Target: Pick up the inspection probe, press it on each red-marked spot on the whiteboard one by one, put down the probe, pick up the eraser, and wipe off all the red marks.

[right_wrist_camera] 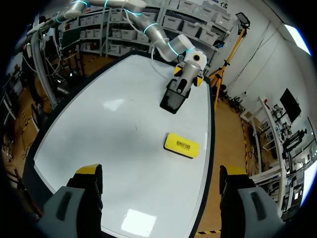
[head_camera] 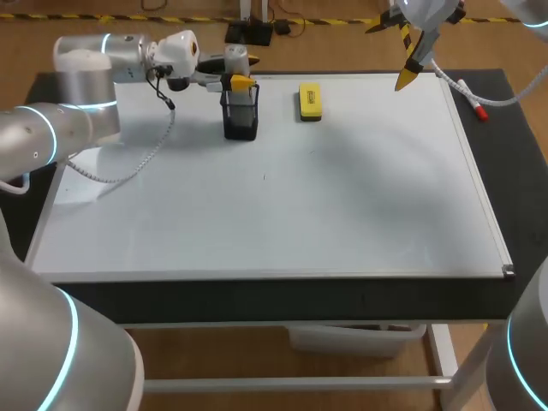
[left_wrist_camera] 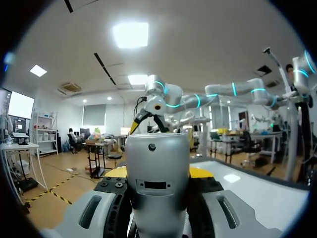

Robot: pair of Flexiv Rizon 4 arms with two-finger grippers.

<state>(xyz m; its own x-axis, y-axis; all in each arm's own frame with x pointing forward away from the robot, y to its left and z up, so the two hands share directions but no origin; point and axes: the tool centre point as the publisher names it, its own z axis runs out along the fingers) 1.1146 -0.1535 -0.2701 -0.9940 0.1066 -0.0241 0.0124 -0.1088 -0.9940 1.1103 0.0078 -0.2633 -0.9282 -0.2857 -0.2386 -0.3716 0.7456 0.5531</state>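
**Inspection probe** point(left_wrist_camera: 157, 183): a silver cylinder with a rounded top. It stands upright in the black holder point(head_camera: 241, 120) near the far edge of the whiteboard point(head_camera: 300, 205), left of middle. The left jaws come in level from the side and appear clenched on the probe's body, one finger on each flank, just above the holder's rim. The left arm point(head_camera: 86, 103) lies over the whiteboard's far left corner.

**Step in hand, as judged:** putting the probe back into the holder.

**Recommended practice:**
- Lower straight down until the probe's lower end rests in the holder before opening the jaws.
- Avoid a slanted push, which would likely drag or tip the holder — it may not be fixed down.
- Keep the probe upright so that its tip meets the holder squarely.

**Surroundings:**
- The yellow eraser point(head_camera: 310, 101) lies near the holder on its right, apart from it, so the probe should be routed clear of it.
- The right jaws hang released and empty above the whiteboard's far right corner.
- A red-capped marker point(head_camera: 471, 98) lies on the desk point(head_camera: 514, 180) just beyond the right edge.

**Finding:** no red marks can be made out on the board in any view — the spots must be located before wiping.
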